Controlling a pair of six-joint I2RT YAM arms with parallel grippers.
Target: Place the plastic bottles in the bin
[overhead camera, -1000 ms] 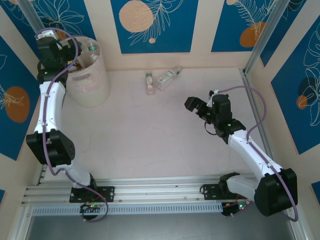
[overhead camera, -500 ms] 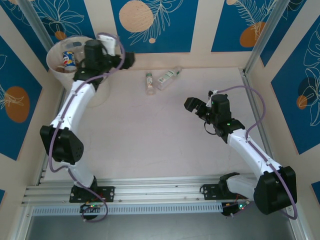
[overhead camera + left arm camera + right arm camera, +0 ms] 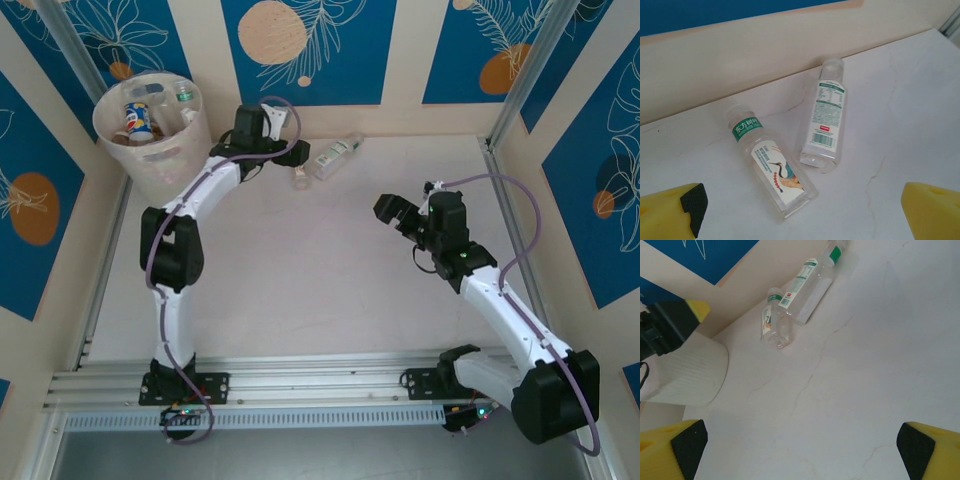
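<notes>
Left pincer point(image 3: 293, 153) released, jaws wide, nothing held. Swung within the last second from over the bin point(image 3: 112, 135) at eleven o'clock across to twelve o'clock, and now poised just above two clear bottles lying close together by the far wall: a crane-label bottle point(image 3: 771, 167) and a white-label bottle point(image 3: 826, 125). Right pincer point(image 3: 396, 214) at three o'clock, likewise released and empty, barely shifted. Several dropped bottles point(image 3: 140, 120) in the bin already. Probably lining up on the crane-label bottle next.
</notes>
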